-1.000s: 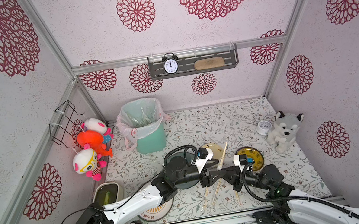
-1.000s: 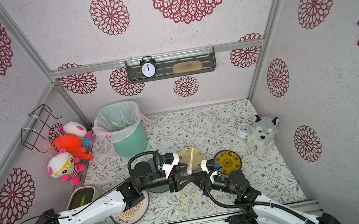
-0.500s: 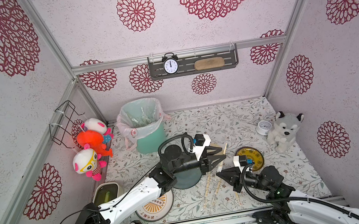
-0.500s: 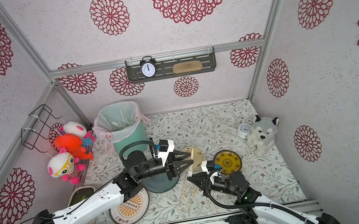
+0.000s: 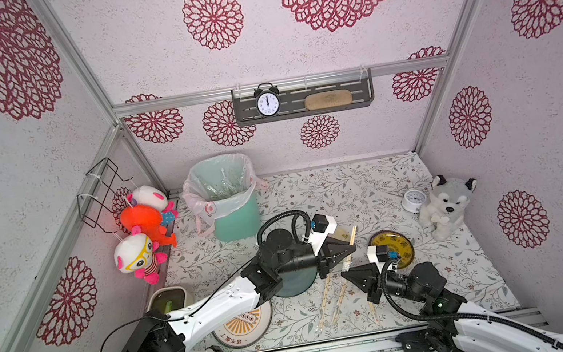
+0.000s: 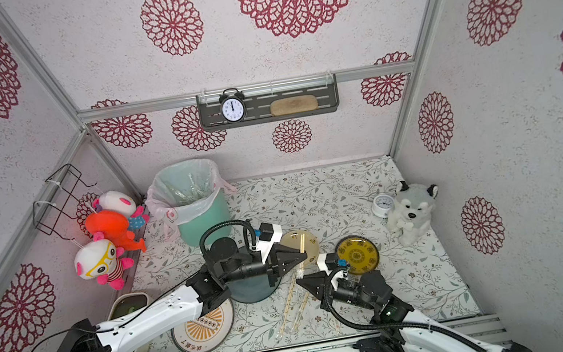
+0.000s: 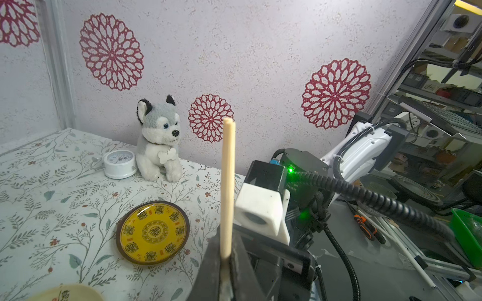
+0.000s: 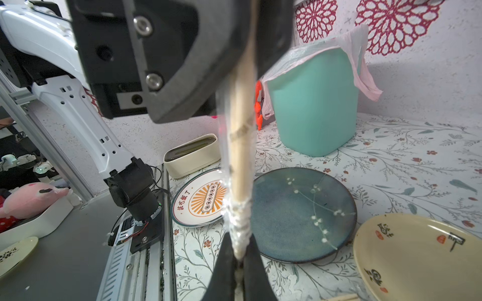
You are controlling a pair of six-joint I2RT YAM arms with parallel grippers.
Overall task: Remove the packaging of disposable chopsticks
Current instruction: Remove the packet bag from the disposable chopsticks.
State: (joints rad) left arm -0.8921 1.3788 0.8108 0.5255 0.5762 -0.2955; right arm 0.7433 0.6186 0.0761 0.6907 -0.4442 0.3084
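Observation:
A pair of disposable chopsticks (image 8: 241, 146) spans the short gap between my two grippers above the table. My left gripper (image 7: 226, 263) is shut on the chopsticks, and a bare wooden end (image 7: 227, 182) sticks out beyond its jaws. The clear packaging (image 8: 236, 221) still wraps the sticks and is scrunched near my right gripper (image 8: 239, 260), which is shut on that crinkled end. In both top views the left gripper (image 5: 354, 247) (image 6: 306, 257) sits just behind the right gripper (image 5: 343, 274) (image 6: 298, 281). More wrapped chopsticks (image 5: 330, 299) lie on the table in front.
A teal bin (image 5: 237, 218) with a pink liner stands at the back left. A dark blue plate (image 5: 297, 283), a white-orange plate (image 5: 243, 330), an empty beige plate (image 6: 307, 241) and a yellow plate (image 5: 400, 248) surround the grippers. A husky plush (image 5: 443, 205) and small clock (image 5: 414, 200) stand at the right.
My left gripper was open a second ago; it has moved right onto the chopsticks' free end and shut on it. The right gripper has stayed shut and hardly moved.

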